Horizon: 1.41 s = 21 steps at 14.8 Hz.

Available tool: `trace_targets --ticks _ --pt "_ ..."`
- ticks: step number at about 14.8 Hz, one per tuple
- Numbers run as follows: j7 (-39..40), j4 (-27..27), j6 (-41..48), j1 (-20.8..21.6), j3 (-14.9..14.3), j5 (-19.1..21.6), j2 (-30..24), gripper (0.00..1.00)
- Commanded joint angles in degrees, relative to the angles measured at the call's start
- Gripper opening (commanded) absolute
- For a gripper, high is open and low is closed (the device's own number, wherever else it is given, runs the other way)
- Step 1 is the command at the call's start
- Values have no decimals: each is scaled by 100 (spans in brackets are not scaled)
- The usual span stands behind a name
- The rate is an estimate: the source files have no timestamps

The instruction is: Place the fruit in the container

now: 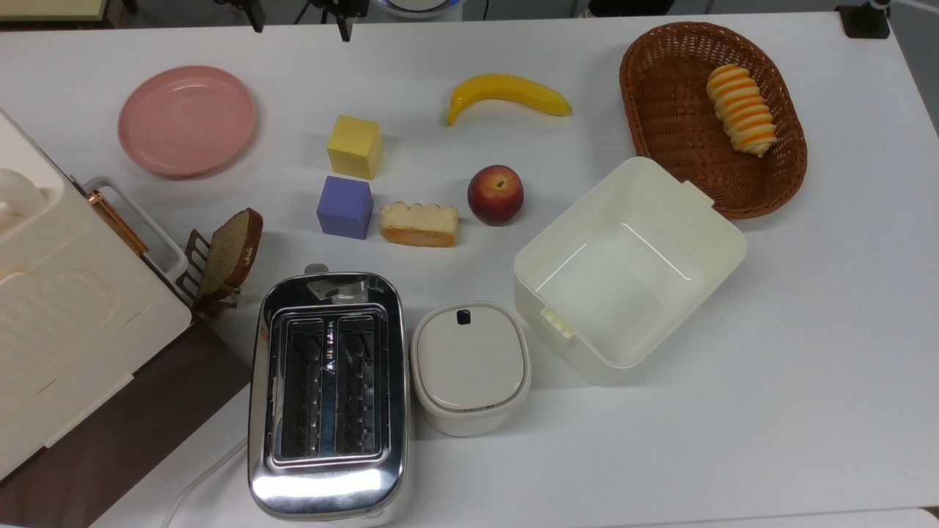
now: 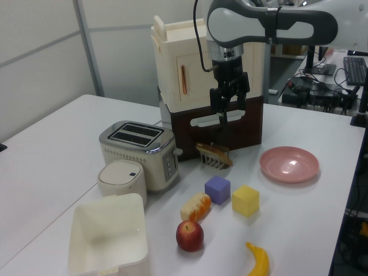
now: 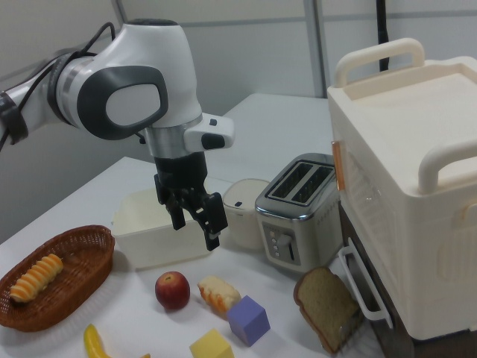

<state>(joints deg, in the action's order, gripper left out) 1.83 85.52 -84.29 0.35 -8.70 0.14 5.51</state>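
On the white table: fruit [image 1: 495, 194] — sitting bare on the tabletop, just beside a cake slice [image 1: 419, 224] on the top view's left, with the banana [image 1: 508, 94] further up
Container: cream tub [image 1: 704, 235], empty, near the fruit on the top view's right, not touching it
Gripper [image 3: 196, 221]: up in the air above the table, fingers [image 3: 212, 228] spread apart, nothing pinched — in the left view it hangs above the toast rack [image 2: 214, 155]
Neighbours: purple cube [image 1: 345, 207] and yellow cube [image 1: 355, 146] left of the cake in the top view, toaster [image 1: 327, 396] and lidded white pot [image 1: 470, 367] below
Basket [image 1: 660, 110]: brown wicker, touching the tub's far corner, striped pastry [image 1: 741, 109] inside
Plate [image 1: 187, 121]: pink, well apart from the rest
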Motion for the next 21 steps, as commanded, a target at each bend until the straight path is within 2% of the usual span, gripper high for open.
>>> trace_targets --ticks 1,21 --pt "-24 158 -35 -8 52 -59 -138 100" --pt "-130 132 27 79 61 -41 -156 100"
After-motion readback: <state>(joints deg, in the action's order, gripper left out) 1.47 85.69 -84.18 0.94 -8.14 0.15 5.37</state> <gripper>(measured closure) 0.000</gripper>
